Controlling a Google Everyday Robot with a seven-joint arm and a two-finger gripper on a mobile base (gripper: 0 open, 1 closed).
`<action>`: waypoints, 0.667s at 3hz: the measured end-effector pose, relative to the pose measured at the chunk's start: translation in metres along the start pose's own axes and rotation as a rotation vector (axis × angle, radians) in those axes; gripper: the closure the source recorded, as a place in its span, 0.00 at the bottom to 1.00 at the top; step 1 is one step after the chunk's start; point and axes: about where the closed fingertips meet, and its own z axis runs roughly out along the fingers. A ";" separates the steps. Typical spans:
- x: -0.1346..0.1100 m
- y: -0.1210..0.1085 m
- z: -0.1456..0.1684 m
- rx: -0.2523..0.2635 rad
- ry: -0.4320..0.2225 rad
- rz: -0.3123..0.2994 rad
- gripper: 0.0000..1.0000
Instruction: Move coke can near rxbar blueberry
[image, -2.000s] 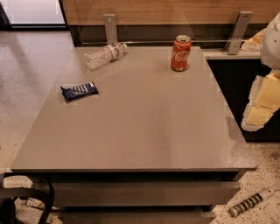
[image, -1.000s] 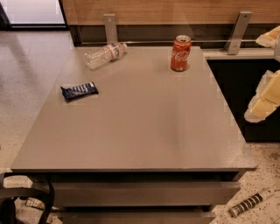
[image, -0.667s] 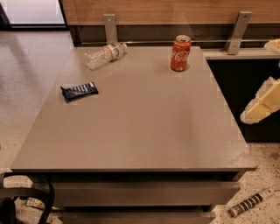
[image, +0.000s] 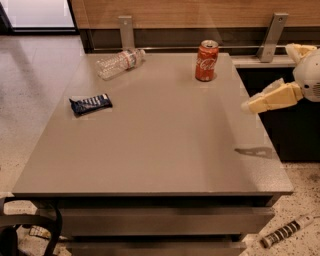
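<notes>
Hand (image: 260, 101) hovered off the tabletop's (image: 165, 150) right edge, holding nothing; it was open. Rxbar blueberry (image: 90, 104) lay flat near the left edge. Coke can (image: 206, 60) stood upright at the far right, well apart from the bar. Water bottle (image: 120, 62) lay on its side at far left.

I seem to be in an office break area or a robot test room rather than a home. A plain grey table (image: 150, 150) stands on a speckled terrazzo-style floor (image: 30, 100), against a wood-panelled wall (image: 200, 10) with metal brackets (image: 126, 30). Only snack goods lie on it: a coke can (image: 206, 60), a rxbar blueberry (image: 90, 104), a water bottle (image: 119, 62). My hand (image: 265, 99) hangs off the table's right edge.
</notes>
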 end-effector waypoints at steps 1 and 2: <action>-0.025 -0.037 0.019 0.112 -0.179 0.030 0.00; -0.047 -0.069 0.032 0.231 -0.332 0.055 0.00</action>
